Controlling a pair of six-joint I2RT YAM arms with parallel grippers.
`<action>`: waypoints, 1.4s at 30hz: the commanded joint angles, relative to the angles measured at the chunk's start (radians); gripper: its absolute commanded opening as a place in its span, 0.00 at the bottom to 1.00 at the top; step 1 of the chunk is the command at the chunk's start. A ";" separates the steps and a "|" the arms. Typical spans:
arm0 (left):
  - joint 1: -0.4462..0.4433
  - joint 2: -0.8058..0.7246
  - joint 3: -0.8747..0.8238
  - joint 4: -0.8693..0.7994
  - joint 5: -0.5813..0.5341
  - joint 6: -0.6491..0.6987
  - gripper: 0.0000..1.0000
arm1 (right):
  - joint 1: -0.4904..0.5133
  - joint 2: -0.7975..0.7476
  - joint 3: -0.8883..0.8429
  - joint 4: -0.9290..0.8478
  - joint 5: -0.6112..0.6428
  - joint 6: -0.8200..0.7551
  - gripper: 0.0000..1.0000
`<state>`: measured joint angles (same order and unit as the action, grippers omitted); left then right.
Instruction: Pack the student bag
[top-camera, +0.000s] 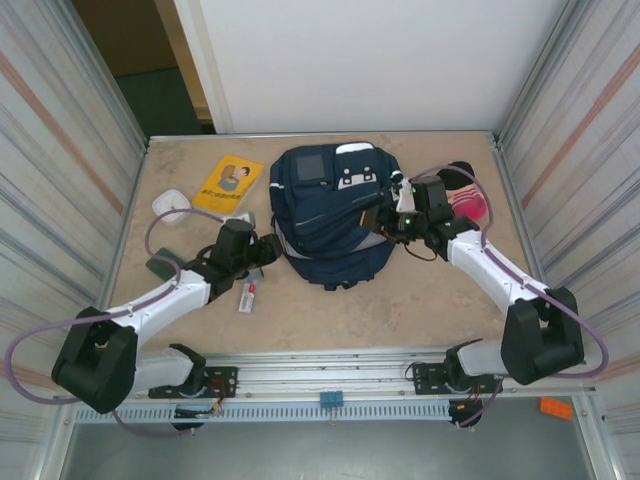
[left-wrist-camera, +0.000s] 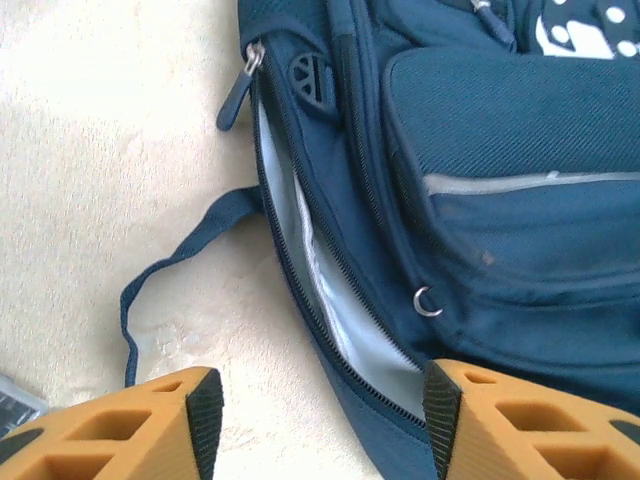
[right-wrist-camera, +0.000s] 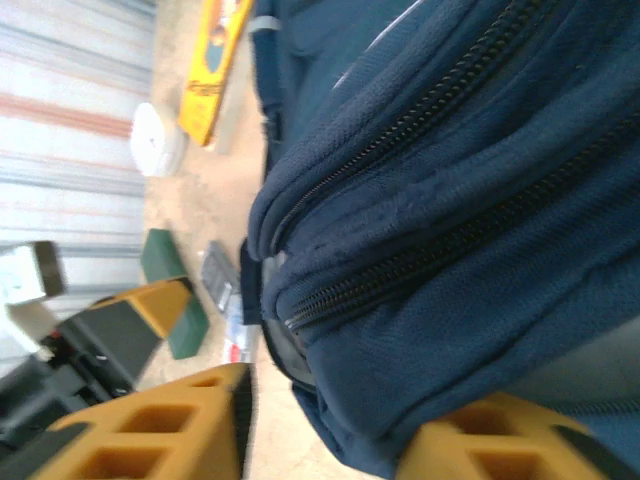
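Booth, top view: a beige stone-patterned table (top-camera: 330, 310) is sitting between ribbed metal side walls, with a white panel behind it.
Bag, top view: the large navy blue fabric student bag (top-camera: 335, 215) with white stripes is lying flat at mid-table, front face up, between the two arms.
Loose items, top view: a yellow booklet (top-camera: 228, 183), a small white rounded case (top-camera: 172, 203), a dark green block (top-camera: 160, 267) and a small flat packet (top-camera: 247, 296) are lying to the bag's left. A pink and black fabric bundle (top-camera: 470, 195) is lying to its right.
Grippers, top view: the left gripper (top-camera: 268, 248) is hovering just beside the bag's left edge, and the right gripper (top-camera: 378, 218) is sitting at its right edge.
Left wrist view: the orange fingers (left-wrist-camera: 150, 425) are standing wide apart, holding nothing. The bag's side zip is gaping over a pale grey lining (left-wrist-camera: 320, 290). A zip pull (left-wrist-camera: 237, 90) is hanging at the top and a thin strap loop (left-wrist-camera: 170, 270) is lying slack on the table.
Right wrist view: this gripper's fingers (right-wrist-camera: 160, 420) are standing apart, straddling a bulging corner of the bag without pinching it.
Handling: the bag is likely behaving as soft, floppy cloth. It is probably light, prone to sagging and sliding, and not fragile.
Where to hold: the stitched lip beside the gaping zip is looking like the firmest grip for keeping the mouth open. The zip pull is looking small and easy to lose.
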<state>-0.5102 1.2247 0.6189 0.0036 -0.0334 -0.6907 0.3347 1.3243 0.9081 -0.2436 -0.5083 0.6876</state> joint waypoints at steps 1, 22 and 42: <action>0.004 0.000 0.064 -0.040 0.020 0.035 0.58 | 0.021 -0.091 -0.022 -0.154 0.101 -0.045 0.54; 0.022 0.211 0.162 0.016 0.135 0.017 0.57 | 0.223 -0.175 0.339 -0.873 0.616 -0.173 0.72; 0.058 0.115 0.112 0.004 0.134 0.021 0.56 | 0.415 0.305 0.511 -0.310 0.349 -0.248 0.69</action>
<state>-0.4633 1.3769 0.7486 0.0040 0.1047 -0.6781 0.7471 1.5658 1.3911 -0.6796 -0.0982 0.4427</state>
